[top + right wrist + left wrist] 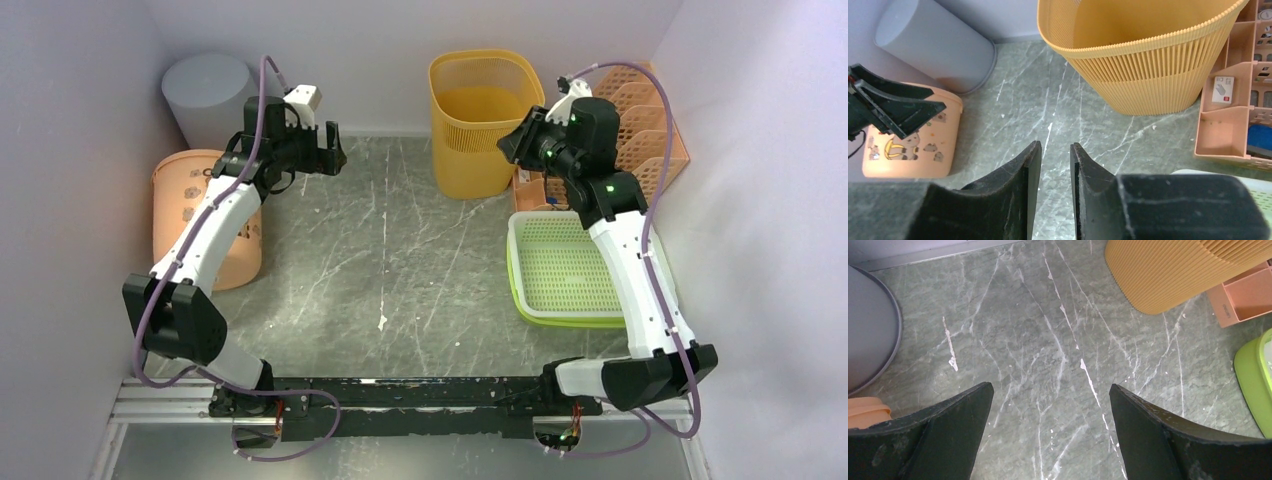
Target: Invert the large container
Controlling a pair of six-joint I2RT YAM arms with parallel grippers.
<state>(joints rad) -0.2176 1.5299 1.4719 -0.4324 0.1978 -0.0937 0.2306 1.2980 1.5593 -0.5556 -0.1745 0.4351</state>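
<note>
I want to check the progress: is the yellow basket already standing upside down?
No, the yellow basket stands upright, with its open mouth facing up and its inside visible.

white links (215, 225), black joints (180, 318) — purple cables (262, 110), green lights (610, 187).

Ribbed yellow basket (485, 120), grey bin (205, 90), peach bin (205, 225) (cartoon prints), lime mesh tray (560, 265), white-veined grey table (400, 260)
</note>
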